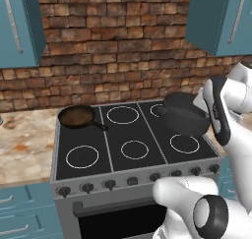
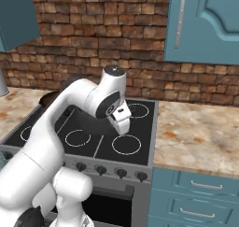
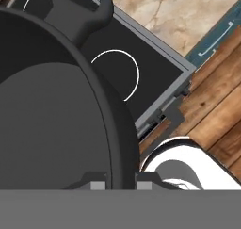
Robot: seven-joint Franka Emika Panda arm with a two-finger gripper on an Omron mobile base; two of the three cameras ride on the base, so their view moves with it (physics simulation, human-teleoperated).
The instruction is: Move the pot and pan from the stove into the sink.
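One narrow rim pinch by the tool (image 3: pixel 120 182), apparently clamped on the pot (image 1: pixel 183 116) held tilted above the stove's (image 1: pixel 135 147) right rear corner, risks slipping under the pot's weight; pan (image 1: pixel 77 117) sits rear-left.

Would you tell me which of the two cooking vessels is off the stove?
The deep dark grey pot, tilted in the gripper; the shallow brown pan sits on the cooktop.
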